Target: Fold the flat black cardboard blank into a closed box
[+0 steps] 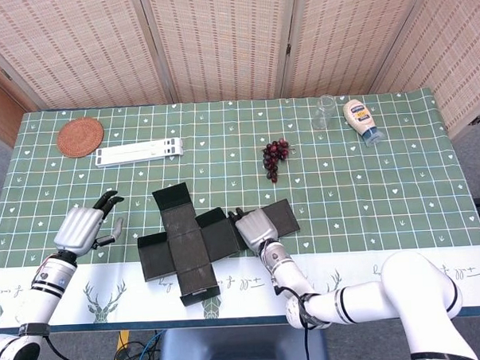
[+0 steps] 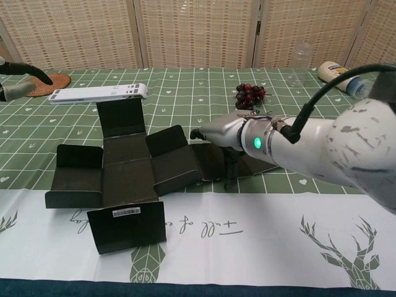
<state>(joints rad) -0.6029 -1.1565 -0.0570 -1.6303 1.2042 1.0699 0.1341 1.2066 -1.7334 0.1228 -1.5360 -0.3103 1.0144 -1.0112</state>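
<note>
The black cardboard blank (image 1: 183,238) lies flat on the green tablecloth as a cross shape, with several flaps partly raised. In the chest view its centre panel (image 2: 127,179) is open and a labelled flap stands up at the front. My right hand (image 1: 254,226) hovers over the blank's right arm, open, and the thumb (image 2: 230,178) points down just in front of that panel's near edge. The right hand (image 2: 226,133) hides part of the panel behind it. My left hand (image 1: 87,226) is open, off the blank to its left, holding nothing. Only its fingers (image 2: 18,77) show at the chest view's left edge.
A bunch of dark grapes (image 1: 275,156) lies behind the blank. A white flat stand (image 1: 139,152) and a woven coaster (image 1: 80,137) sit at the back left. A clear glass (image 1: 325,111) and a mayonnaise bottle (image 1: 361,120) stand at the back right.
</note>
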